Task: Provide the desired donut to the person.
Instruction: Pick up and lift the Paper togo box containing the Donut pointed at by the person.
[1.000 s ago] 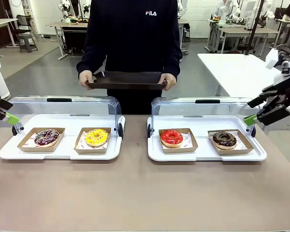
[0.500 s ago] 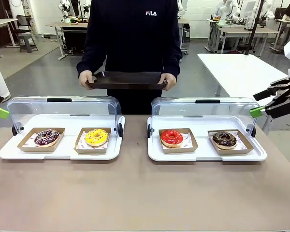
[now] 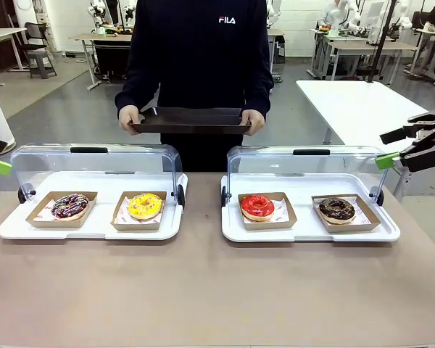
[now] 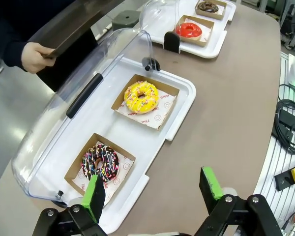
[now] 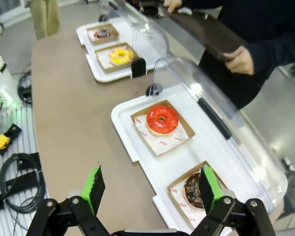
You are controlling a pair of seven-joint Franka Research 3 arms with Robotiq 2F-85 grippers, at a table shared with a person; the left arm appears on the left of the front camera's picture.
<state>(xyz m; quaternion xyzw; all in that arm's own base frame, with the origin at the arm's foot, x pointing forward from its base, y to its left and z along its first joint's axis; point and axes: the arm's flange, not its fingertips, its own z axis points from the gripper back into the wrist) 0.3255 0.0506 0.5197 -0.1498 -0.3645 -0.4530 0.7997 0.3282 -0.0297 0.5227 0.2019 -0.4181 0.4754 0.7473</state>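
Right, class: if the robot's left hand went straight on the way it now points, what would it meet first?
The left hand, open, would probably meet the near rim of the white tray beside the sprinkled donut, or the table right next to it; depth is unclear.

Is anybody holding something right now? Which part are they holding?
The left gripper and right gripper have open, empty jaws. The person holds a dark tray with both hands, one at each end.

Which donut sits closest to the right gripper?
The chocolate-glazed donut, at the right tray's outer end, nearest the right gripper; the red donut, yellow donut and sprinkled donut lie farther left.
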